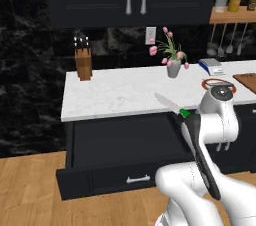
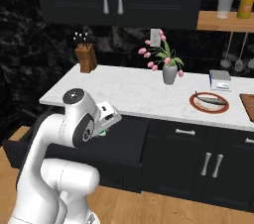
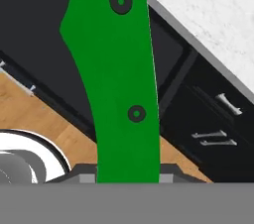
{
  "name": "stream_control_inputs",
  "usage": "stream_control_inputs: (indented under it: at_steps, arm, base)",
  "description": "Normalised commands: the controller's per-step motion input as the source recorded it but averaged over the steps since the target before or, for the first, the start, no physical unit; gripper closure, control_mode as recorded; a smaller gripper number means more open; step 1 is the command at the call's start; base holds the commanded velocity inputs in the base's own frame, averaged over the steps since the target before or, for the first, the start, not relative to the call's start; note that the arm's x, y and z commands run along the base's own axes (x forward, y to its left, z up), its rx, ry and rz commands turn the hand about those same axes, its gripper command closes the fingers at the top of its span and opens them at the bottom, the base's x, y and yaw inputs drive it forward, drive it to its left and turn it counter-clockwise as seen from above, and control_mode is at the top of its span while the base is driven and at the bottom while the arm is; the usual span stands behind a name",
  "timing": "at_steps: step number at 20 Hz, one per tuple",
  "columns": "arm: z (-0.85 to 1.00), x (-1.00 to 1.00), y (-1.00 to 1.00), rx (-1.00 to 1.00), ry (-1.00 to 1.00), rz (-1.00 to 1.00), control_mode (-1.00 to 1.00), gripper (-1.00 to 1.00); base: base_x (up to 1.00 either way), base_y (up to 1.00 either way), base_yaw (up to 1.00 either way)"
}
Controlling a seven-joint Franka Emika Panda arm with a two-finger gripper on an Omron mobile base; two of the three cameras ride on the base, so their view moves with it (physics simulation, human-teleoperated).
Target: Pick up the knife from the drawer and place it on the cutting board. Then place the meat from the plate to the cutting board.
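My gripper (image 1: 186, 114) is shut on the knife (image 1: 169, 104), holding its green handle (image 3: 121, 84) in front of the counter edge, above the drawer. The silver blade points up and left over the counter's front edge. The drawer (image 1: 115, 180) stands pulled out below, its silver bar handle facing me. Far to the right on the counter sits the red-rimmed plate (image 2: 209, 102) with the grey fish (image 2: 211, 100) lying on it. The brown cutting board (image 2: 248, 103) lies just right of the plate, cut off by the frame edge. In the left base view my arm hides part of the plate (image 1: 214, 81).
A wooden knife block (image 1: 83, 60) stands at the counter's back left. A vase of pink flowers (image 2: 169, 72) and a blue-white box (image 2: 220, 80) stand near the back wall. Dark cupboards hang above, and a shelf with cups (image 2: 225, 17) sits upper right.
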Motion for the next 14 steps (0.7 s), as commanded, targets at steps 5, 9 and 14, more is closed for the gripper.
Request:
stream_control_inputs:
  at_steps: [5, 9, 14]
  arm:
    - [0.0, 0.0, 0.0, 0.0, 0.0, 0.0, 1.0, 1.0]
    - [0.0, 0.0, 0.0, 0.0, 0.0, 0.0, 1.0, 1.0]
    - [0.0, 0.0, 0.0, 0.0, 0.0, 0.0, 1.0, 1.0]
  base:
    - [-0.06, -1.0, -0.1]
    - [0.03, -1.0, -0.13]
    - [0.22, -1.0, -0.1]
